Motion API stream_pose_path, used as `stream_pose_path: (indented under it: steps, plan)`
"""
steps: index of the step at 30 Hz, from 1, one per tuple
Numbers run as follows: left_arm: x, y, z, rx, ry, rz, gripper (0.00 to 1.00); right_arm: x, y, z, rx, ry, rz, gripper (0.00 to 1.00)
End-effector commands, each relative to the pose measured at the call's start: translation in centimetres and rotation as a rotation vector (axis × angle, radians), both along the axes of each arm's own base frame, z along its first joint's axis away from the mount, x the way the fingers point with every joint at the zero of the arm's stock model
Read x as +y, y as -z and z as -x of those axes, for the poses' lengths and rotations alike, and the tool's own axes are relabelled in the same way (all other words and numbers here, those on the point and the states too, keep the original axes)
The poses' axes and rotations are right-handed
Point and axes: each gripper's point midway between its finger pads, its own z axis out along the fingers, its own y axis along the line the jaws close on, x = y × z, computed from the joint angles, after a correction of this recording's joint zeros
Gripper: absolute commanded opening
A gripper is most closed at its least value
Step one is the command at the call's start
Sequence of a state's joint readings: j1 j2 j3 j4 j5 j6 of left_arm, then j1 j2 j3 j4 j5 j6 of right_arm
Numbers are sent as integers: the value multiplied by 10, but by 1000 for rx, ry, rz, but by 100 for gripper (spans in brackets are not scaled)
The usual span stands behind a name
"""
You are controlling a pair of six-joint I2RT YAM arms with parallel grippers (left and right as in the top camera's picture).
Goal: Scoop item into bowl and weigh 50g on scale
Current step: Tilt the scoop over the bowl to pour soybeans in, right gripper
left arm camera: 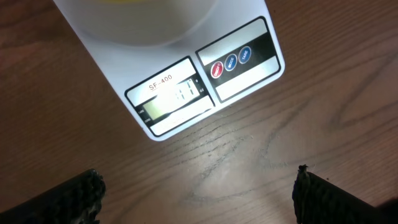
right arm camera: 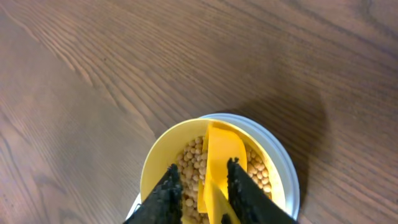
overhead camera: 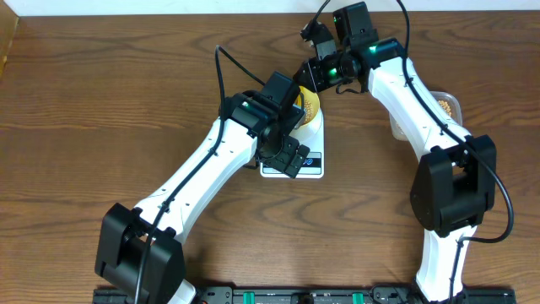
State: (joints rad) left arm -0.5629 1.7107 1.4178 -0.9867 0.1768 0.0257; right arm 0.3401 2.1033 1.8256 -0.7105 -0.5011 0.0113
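Jaws of the left gripper [left arm camera: 199, 193] stand spread wide and empty, just in front of the scale [left arm camera: 205, 87]. On the scale sits the bowl [right arm camera: 158, 162] of beans [right arm camera: 193, 168]. The right gripper [right arm camera: 202, 177] flanks the handle of the yellow scoop [right arm camera: 221, 149] lying in them; whether clamped or released, I cannot tell.

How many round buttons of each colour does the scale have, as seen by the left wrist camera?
Red button: 1
Blue buttons: 2
Total on the scale: 3
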Motion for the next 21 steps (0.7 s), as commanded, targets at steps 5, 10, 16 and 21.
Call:
stream_pose_path:
  steps: [5,10,16,21]
  plan:
    - [3,4,-1,6,-10,-18,98,4,1,0,-7,-13,4,37]
    - [3,4,-1,6,-10,-18,98,5,2,0,-5,-14,4,46]
    - [4,4,-1,6,-10,-18,98,4,2,0,-6,-12,6,58]
    - [4,4,-1,6,-10,-18,98,4,2,0,-6,-12,7,53]
